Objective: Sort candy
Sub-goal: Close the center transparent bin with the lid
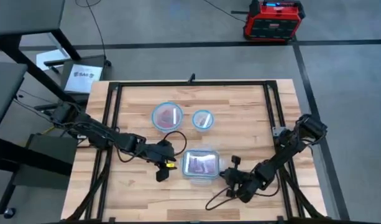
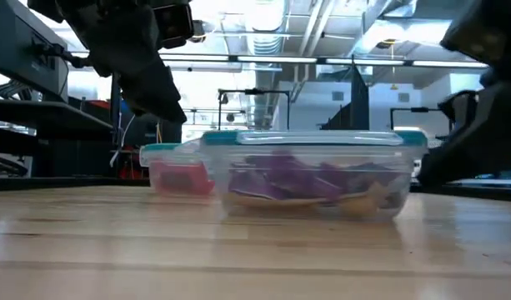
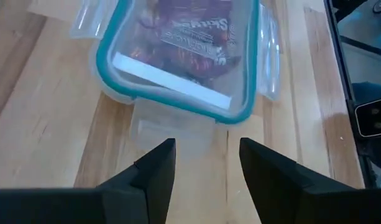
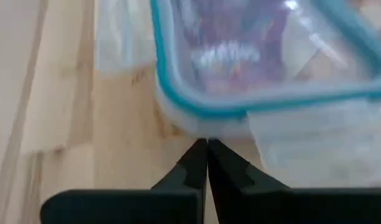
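Nearest the front edge of the table [image 1: 134, 196] sits the right gripper [image 1: 230, 176], low on the wood just to the right of the rectangular container [image 1: 201, 165]. Its own wrist view shows the two fingers pressed together with nothing between them, their tips at the rounded corner of that container and one of its clear side flaps [image 4: 314, 140] lying beside them. A little farther in, on the container's left, the left gripper [image 1: 165, 163] has its fingers parted to a moderate gap and holds nothing; in its wrist view a clear latch flap [image 3: 173, 126] lies on the wood straight ahead of that gap, and the blue-rimmed lid is just beyond.

The candy [image 3: 190, 34] shows through the lid as a pile of purple and reddish packets; the table-level view shows purple wrappers [image 2: 297, 179] filling the tub and the lid seated on top. So the candy lies between the two grippers, right of the left one and left of the right one, with the container's long side running left to right. Both are about equally close; the left one, open and lined up on the flap, looks better placed to work the latch.

Farther back stand a large round container [image 1: 168, 116] with red pieces inside and a small round container [image 1: 202, 119] to its right, well apart from both grippers
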Tool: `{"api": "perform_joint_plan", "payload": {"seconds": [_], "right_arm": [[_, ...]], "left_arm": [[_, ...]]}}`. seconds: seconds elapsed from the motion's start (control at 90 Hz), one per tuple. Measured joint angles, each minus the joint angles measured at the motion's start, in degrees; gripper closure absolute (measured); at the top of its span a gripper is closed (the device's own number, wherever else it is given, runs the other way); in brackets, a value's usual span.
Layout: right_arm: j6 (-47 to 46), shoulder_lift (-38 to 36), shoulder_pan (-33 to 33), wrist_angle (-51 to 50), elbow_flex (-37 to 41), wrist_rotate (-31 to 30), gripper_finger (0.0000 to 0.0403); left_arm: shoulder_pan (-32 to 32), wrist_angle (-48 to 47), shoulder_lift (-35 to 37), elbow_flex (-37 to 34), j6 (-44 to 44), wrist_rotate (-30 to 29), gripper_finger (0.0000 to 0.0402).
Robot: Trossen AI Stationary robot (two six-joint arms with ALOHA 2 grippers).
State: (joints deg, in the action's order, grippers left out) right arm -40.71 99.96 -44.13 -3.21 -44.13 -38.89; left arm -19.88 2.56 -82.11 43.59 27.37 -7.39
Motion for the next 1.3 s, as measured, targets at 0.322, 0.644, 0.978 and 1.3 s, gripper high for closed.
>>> {"api": "perform_joint_plan", "payload": {"seconds": [0.322,0.644,0.978,1.3], "right_arm": [[0.24,-13.18,-0.65,-4.51,-5.32,5.11,0.0403],[5.77,-5.33,10.68,2.63,-5.30,6.51,0.0403],[5.84,-1.26,10.69,8.91,-5.17,7.65,0.0403],[18.72,0.28,17.65,27.85,-5.23,11.18,0.0403]], "left_arm": [[-0.85,-1.50,0.00,0.00,0.41,-0.09,0.0237],[-0.63,-2.53,0.02,0.00,-1.15,-0.12,0.0237],[-0.68,-5.94,0.02,0.00,-1.32,-0.12,0.0237],[-0.62,-4.62,0.03,0.02,-3.06,-0.43,0.0237]]}}
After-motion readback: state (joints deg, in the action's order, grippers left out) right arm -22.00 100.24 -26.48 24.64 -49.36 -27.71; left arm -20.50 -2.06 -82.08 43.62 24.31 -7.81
